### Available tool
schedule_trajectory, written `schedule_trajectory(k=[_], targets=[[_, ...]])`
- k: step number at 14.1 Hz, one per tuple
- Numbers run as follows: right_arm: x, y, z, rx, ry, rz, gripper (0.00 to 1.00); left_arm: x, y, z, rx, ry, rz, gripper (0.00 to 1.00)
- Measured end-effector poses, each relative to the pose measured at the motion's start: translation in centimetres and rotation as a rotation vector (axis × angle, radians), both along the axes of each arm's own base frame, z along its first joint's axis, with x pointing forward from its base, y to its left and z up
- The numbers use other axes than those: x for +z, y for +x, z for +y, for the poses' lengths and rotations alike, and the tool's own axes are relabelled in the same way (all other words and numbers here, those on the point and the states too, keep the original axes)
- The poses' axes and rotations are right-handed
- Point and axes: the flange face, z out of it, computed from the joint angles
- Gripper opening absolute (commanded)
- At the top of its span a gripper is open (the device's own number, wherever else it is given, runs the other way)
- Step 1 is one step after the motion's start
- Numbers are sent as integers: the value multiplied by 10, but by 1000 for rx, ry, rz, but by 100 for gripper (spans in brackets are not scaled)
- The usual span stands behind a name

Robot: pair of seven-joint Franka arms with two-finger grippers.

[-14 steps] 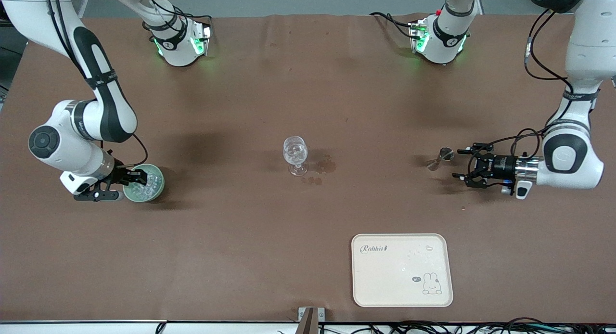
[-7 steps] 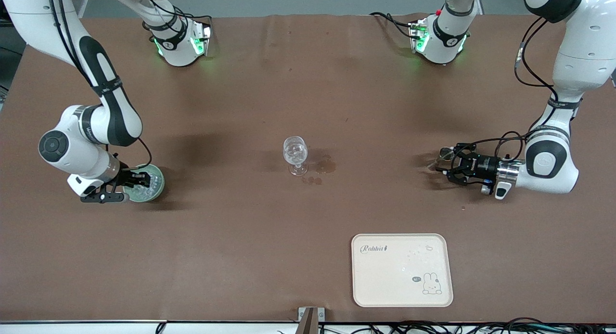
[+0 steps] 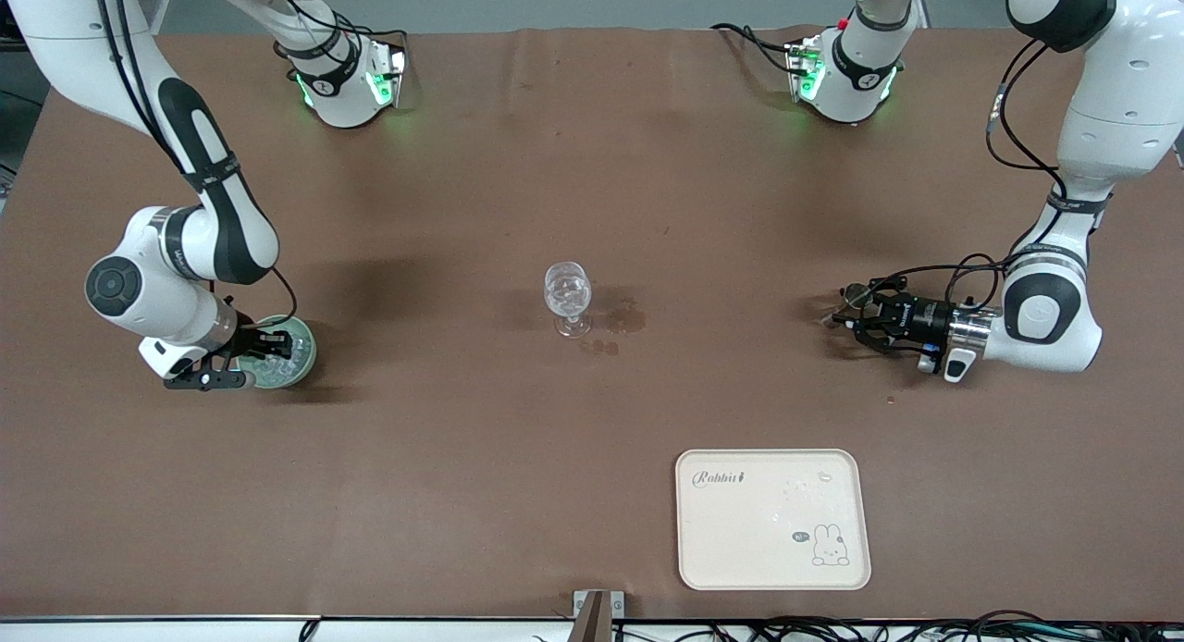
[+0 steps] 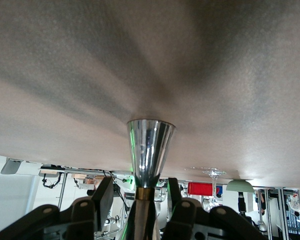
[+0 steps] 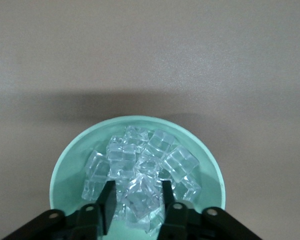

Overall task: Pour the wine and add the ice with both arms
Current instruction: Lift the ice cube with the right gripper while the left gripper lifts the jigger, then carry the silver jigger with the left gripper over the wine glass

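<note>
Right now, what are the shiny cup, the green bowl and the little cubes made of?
Cup: probably polished metal; it mirrors its surroundings. Bowl: looks like matte plastic or ceramic, a smooth, even mint green; can't tell which. Cubes: clear and glassy, like ice or acrylic.

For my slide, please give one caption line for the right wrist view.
Right pincer lowered into the green bowl, its fingers straddling one piece of the ice heaped inside.

Ice (image 5: 140, 172) in bowl (image 5: 65, 172)
</note>
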Motion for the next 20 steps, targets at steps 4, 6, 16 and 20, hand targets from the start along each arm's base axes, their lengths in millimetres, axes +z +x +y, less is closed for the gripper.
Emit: schedule_trajectory(k=[4, 6, 16, 20], targets=[[3, 1, 0, 0, 0, -7, 5, -1, 0, 0, -3, -4, -4, 29], [19, 6, 0, 0, -1, -21, 5, -1, 0, 0, -4, -5, -5, 23], [298, 14, 1, -12, 10, -17, 1, 15, 9, -42, -47, -89, -19, 1], [366, -10, 16, -44, 12, -30, 0, 45, 26, -105, -69, -159, -24, 1]])
